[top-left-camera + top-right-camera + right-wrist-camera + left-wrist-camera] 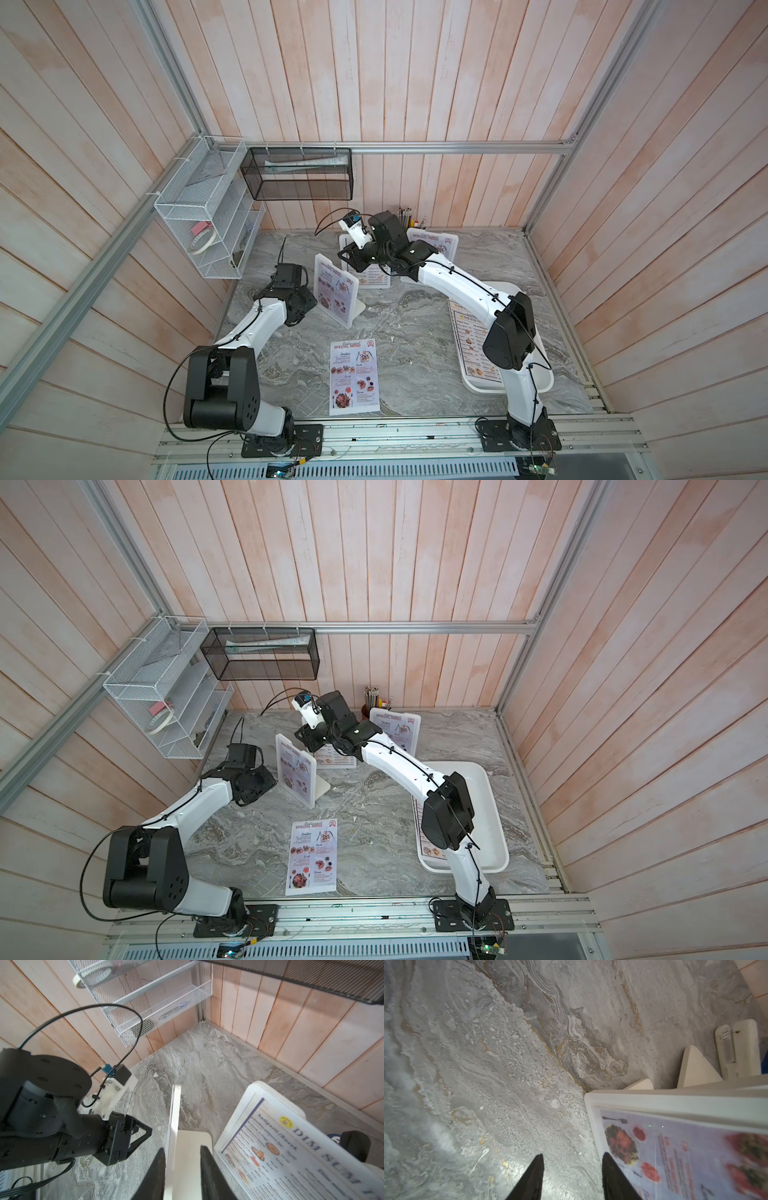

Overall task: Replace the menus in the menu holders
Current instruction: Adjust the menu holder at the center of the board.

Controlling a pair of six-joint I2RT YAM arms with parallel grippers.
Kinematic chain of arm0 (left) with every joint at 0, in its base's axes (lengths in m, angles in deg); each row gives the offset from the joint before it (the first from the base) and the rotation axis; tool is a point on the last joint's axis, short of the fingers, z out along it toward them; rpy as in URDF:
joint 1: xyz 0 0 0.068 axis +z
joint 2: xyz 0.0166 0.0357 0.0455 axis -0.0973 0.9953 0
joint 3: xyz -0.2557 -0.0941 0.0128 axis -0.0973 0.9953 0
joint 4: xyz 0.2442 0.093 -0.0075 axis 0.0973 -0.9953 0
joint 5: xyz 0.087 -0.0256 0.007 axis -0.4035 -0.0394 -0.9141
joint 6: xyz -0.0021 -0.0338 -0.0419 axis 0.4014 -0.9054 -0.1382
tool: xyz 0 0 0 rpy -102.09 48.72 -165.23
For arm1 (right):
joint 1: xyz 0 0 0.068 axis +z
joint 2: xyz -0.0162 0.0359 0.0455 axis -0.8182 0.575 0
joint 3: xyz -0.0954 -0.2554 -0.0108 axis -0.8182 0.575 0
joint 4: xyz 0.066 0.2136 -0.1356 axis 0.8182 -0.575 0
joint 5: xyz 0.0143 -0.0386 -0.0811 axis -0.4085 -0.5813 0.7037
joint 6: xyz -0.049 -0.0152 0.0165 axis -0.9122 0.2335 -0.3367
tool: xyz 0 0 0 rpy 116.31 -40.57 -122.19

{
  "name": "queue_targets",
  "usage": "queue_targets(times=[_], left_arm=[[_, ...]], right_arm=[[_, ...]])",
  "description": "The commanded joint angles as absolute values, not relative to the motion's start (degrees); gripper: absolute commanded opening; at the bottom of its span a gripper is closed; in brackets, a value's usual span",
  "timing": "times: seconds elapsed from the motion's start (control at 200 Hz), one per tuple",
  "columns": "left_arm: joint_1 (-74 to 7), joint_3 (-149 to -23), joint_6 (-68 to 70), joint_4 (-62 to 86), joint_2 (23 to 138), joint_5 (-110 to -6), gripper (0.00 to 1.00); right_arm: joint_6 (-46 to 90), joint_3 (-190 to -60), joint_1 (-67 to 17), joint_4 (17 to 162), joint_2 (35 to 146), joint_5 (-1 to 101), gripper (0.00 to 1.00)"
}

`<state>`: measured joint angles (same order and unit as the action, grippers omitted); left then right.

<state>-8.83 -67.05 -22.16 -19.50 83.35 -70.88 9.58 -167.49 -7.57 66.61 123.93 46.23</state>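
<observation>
Three white menu holders stand at the back. The left holder (336, 291) (675, 1099) shows a SPECIAL MENU sheet, the middle holder (245, 1105) a DIM SUM INN menu (291, 1157), the far-right holder (436, 245) another SPECIAL MENU. My right gripper (181, 1148) (353, 264) is open, above the left holder's top edge (175, 1105). My left gripper (573, 1154) (145, 1134) is open at that holder's face, one fingertip (610, 1167) over the printed sheet near its edge. A loose SPECIAL MENU sheet (354, 376) lies flat at the table's front.
A white tray (478, 812) on the right holds DIM SUM INN sheets (469, 332), partly under my right arm. A pencil cup (405, 216) stands at the back wall. A white wire rack (208, 216) and a black mesh basket (297, 174) hang on the walls.
</observation>
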Motion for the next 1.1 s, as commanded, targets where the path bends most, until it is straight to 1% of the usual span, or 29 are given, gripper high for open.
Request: queue_targets(times=[0.0,0.235,0.42,0.525,0.63,0.735,1.095], left_arm=[[-8.8,-70.0,-22.7,-15.3,85.2,-72.1,0.46],[-8.8,-71.7,-21.0,-12.0,88.0,-69.9,0.45],[-8.9,-71.6,-19.2,-10.5,88.4,-68.6,0.47],[-8.9,-70.6,-17.1,-8.6,87.9,-66.1,0.52],[-9.0,-72.5,-15.4,-10.5,88.6,-64.5,0.56],[-9.1,-72.5,-15.4,-12.0,87.4,-65.7,0.61],[-9.6,-70.0,-18.1,-17.6,80.9,-70.9,0.64]], right_arm=[[9.9,-171.6,-7.5,61.5,126.0,44.7,0.31],[10.8,-174.5,-7.1,59.8,128.5,43.9,0.31],[12.9,-175.7,-6.8,59.3,129.8,43.7,0.31],[14.2,-175.8,-6.4,59.2,129.9,43.5,0.3],[14.7,-176.0,-5.8,59.0,130.4,43.4,0.3],[15.3,-176.9,-5.7,58.3,131.0,44.1,0.29],[16.4,-177.6,-5.7,56.1,131.7,45.4,0.27]])
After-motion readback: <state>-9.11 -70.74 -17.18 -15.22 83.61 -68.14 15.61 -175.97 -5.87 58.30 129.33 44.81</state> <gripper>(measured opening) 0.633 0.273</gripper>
